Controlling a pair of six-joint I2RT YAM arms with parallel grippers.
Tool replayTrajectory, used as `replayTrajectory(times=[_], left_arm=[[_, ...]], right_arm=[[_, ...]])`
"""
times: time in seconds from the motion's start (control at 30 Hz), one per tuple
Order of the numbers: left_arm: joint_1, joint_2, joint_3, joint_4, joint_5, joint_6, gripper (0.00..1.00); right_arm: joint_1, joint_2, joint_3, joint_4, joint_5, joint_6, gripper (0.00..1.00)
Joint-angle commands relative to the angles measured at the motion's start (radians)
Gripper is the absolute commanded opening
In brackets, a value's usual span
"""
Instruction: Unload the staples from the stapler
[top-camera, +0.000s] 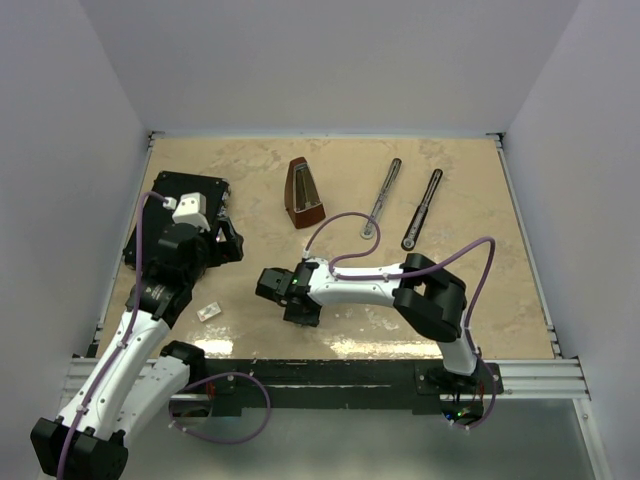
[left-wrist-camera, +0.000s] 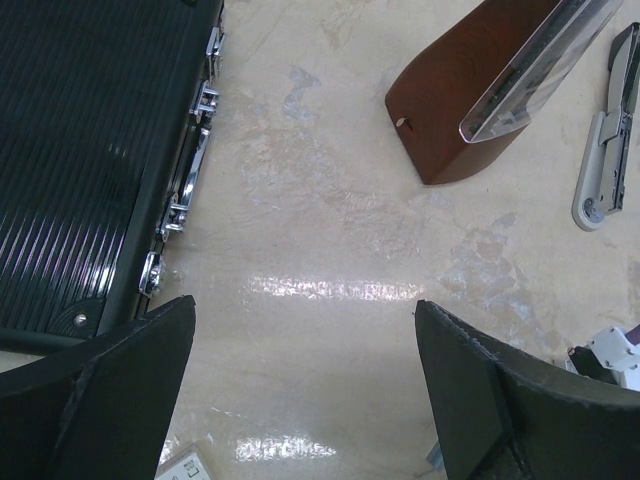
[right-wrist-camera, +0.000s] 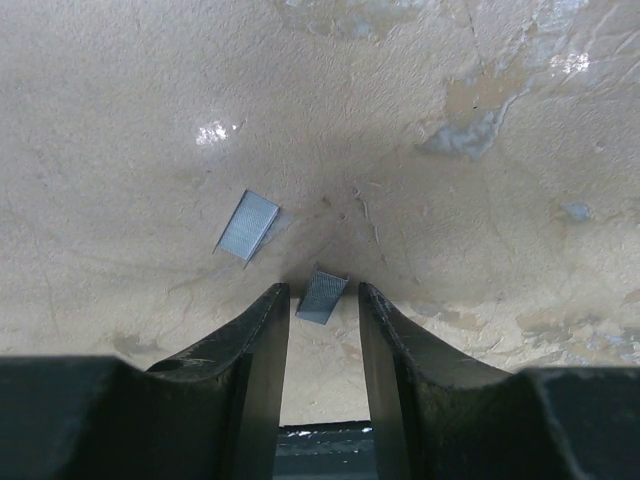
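- right gripper (right-wrist-camera: 322, 290): low over the table (top-camera: 500, 300), on the near side of the metronome (top-camera: 304, 193) and slightly left of it
- right fingers (right-wrist-camera: 262, 350): narrow gap, closing. They straddle one strip of staples (right-wrist-camera: 322, 297) at the tips, with a sliver of table visible on both sides of the strip, so no clamp on it
- that strip lies flat on the table, short and silvery-grey
- second strip (right-wrist-camera: 247, 226): also flat on the table, just beyond the left fingertip and apart from the first strip
- stapler (top-camera: 383, 196): right of the metronome, lying as two long thin bars side by side, both angled the same way, well away from both grippers
- left gripper (left-wrist-camera: 305, 400): hangs over bare table left of the metronome, fingers spread wide, nothing between them
- black case (top-camera: 180, 215): further left of the metronome, beside the left gripper, with its chrome latches facing the metronome
- small white piece (top-camera: 209, 311): on the table near and left of the metronome, beside the left arm
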Motion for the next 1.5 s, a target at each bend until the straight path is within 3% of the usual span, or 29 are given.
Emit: replayTrajectory(times=[0.0,0.6,0.77,0.97,1.47], left_arm=[[0.003,-0.009,-0.009,0.013,-0.004,0.009,0.96],[0.003,0.001,-0.009,0.011,-0.014,0.006,0.96],[0.003,0.002,-0.009,0.011,-0.015,0.006,0.96],[0.003,0.01,-0.009,0.011,-0.012,0.007,0.96],[0.003,0.024,-0.009,0.013,-0.015,0.007,0.96]], right_arm=[[0.002,-0.021,-0.036,-0.015,0.043,-0.003,0.37],[0.002,-0.08,-0.09,0.059,0.096,-0.17,0.22],[0.001,-0.106,-0.096,0.057,0.135,-0.231,0.13],[-0.013,-0.169,-0.12,0.076,0.139,-0.327,0.12],[-0.238,-0.354,-0.268,0.114,0.144,-0.495,0.12]])
